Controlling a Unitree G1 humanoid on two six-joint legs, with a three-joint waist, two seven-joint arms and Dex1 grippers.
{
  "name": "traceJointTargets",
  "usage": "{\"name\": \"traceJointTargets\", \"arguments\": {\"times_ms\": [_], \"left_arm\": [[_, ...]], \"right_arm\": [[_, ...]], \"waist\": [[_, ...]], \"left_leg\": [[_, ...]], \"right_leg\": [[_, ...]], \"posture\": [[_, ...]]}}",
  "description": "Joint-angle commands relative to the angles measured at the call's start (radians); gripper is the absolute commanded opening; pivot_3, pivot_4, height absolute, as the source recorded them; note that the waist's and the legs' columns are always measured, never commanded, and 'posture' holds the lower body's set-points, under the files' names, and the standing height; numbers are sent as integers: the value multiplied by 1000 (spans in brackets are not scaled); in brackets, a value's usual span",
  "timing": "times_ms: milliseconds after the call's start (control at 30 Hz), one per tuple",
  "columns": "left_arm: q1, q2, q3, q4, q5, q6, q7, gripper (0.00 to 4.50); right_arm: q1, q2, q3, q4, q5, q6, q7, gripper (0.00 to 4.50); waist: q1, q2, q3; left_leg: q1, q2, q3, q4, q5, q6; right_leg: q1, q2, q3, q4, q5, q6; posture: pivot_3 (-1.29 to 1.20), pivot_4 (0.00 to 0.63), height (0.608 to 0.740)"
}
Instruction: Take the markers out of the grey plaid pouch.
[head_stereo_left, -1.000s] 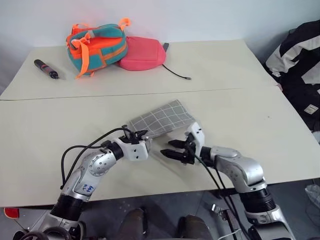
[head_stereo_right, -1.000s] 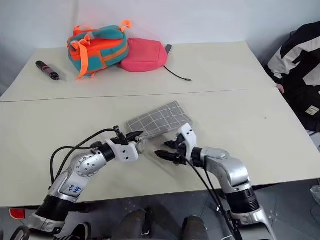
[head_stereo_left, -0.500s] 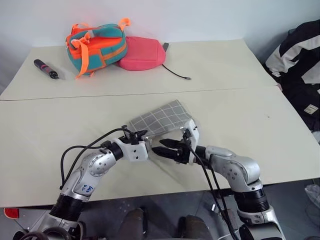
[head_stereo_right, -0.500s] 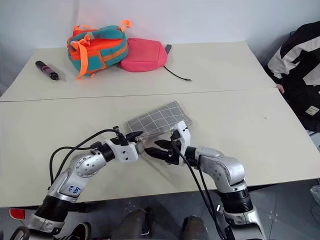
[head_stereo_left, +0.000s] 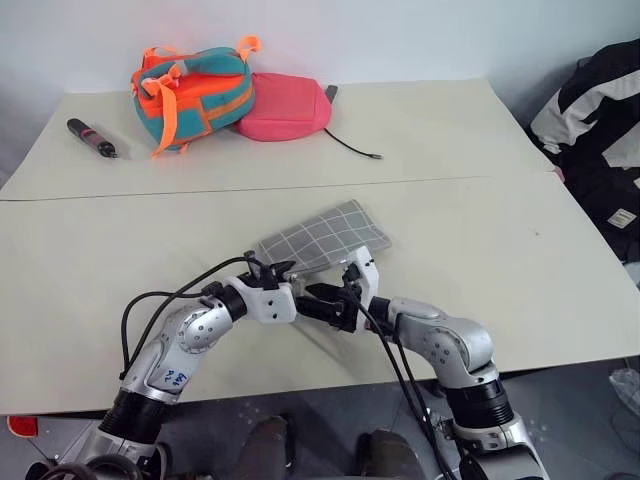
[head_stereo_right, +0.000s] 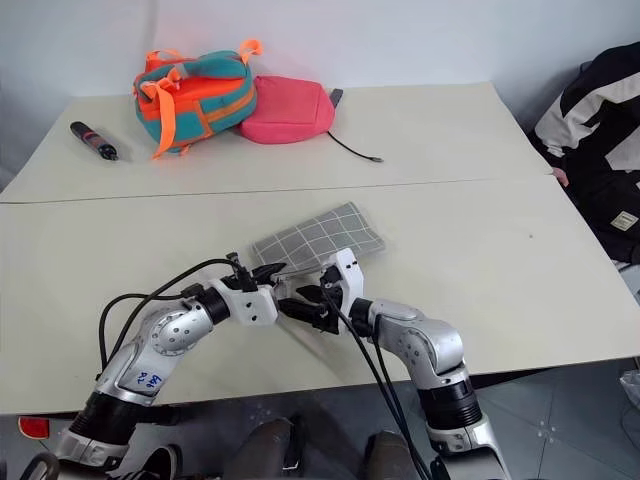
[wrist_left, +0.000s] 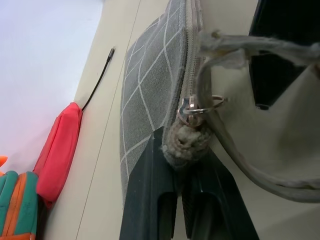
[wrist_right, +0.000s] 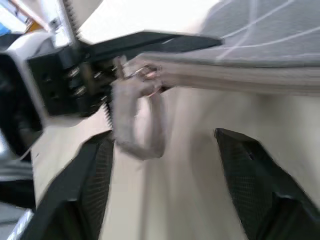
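The grey plaid pouch (head_stereo_left: 322, 235) lies flat on the table, its zipper shut, and the markers are hidden. My left gripper (wrist_left: 182, 170) is shut on the pouch's near corner, just below the metal clip ring (wrist_left: 197, 107). A grey strap loop (wrist_right: 135, 125) hangs from that ring. My right gripper (head_stereo_left: 312, 298) faces the left one, open, with its fingers (wrist_right: 95, 185) on either side of the loop and not touching it.
At the back left are a teal-and-orange bag (head_stereo_left: 195, 92), a pink pouch (head_stereo_left: 285, 108) and a dark pen-like tool (head_stereo_left: 92, 138). A thin black cable (head_stereo_left: 352, 146) lies to the right of the pink pouch. A black-and-white garment (head_stereo_left: 600, 130) hangs past the table's right edge.
My right gripper has moved left up to the pouch's held corner, and its fingers have narrowed a little. The left gripper and the pouch have stayed put.
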Motion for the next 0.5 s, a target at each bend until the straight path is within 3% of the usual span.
{"name": "traceJointTargets", "arguments": {"times_ms": [33, 200, 500], "left_arm": [[20, -2, -24, -18, 6, 1, -4, 0], [23, -2, -24, -21, 5, 3, -3, 0], [29, 7, -14, -18, 2, 1, 1, 0]], "right_arm": [[-9, 14, -20, -20, 25, -7, -6, 1793], [-7, -5, -20, -16, 12, -20, -2, 75], [-1, -59, -58, -19, 28, -19, 30, 30]], "waist": [[0, 0, 0], [0, 0, 0], [0, 0, 0]], "left_leg": [[0, 0, 0, 0, 0, 0], [0, 0, 0, 0, 0, 0], [0, 0, 0, -1, 0, 0]], "right_leg": [[0, 0, 0, 0, 0, 0], [0, 0, 0, 0, 0, 0], [0, 0, 0, -1, 0, 0]], "posture": [[0, 150, 740], [0, 150, 740], [0, 150, 740]]}}
